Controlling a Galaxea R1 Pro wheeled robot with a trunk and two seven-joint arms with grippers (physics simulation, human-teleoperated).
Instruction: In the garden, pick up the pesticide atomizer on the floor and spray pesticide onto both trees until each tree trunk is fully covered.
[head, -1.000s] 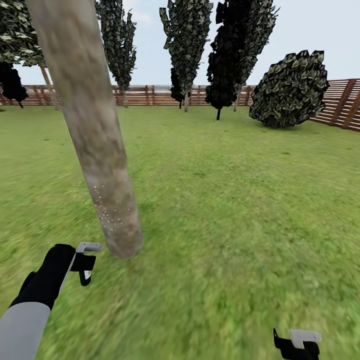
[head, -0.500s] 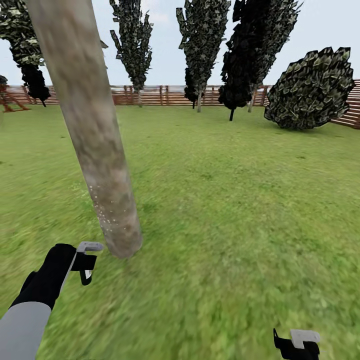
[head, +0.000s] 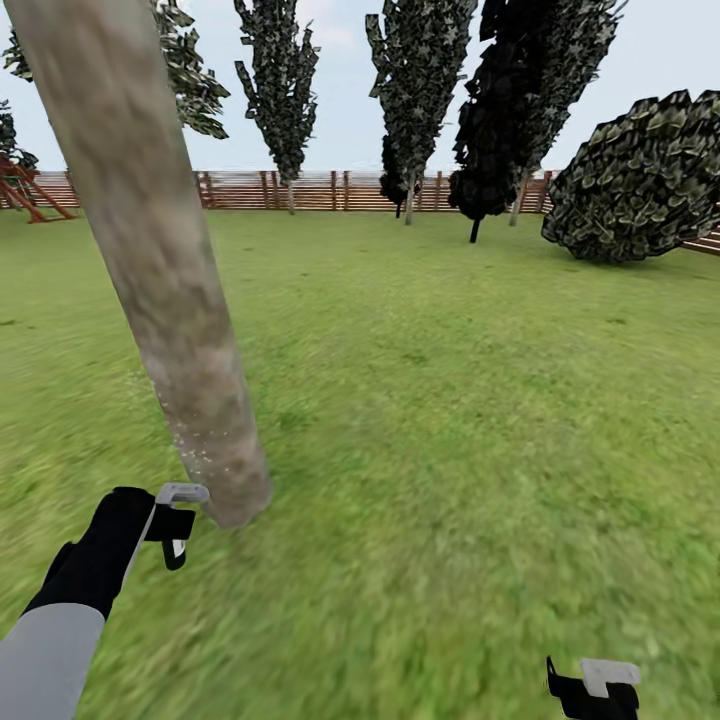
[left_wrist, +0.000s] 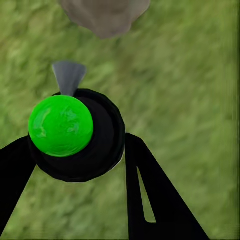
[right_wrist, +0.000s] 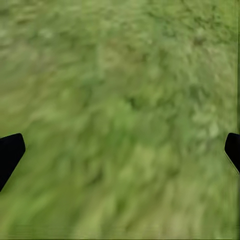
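Observation:
A thick grey-beige tree trunk rises from the grass at the left of the head view, with pale specks low on its bark. Its base also shows in the left wrist view. My left gripper hangs close beside the trunk's foot, shut on the pesticide atomizer, a dark bottle with a bright green spot and a grey nozzle pointing toward the trunk. Low at the right of the head view, my right gripper is over bare grass; its fingertips stand wide apart, open.
Green lawn spreads ahead to a brown slat fence. Several tall dark-leaved trees stand along it, and a big round bush sits at the far right. A reddish wooden frame stands at the far left.
The whole head view has shifted: fence, far trees and bush slid right, and the trunk slid left. Both grippers keep their places in the picture.

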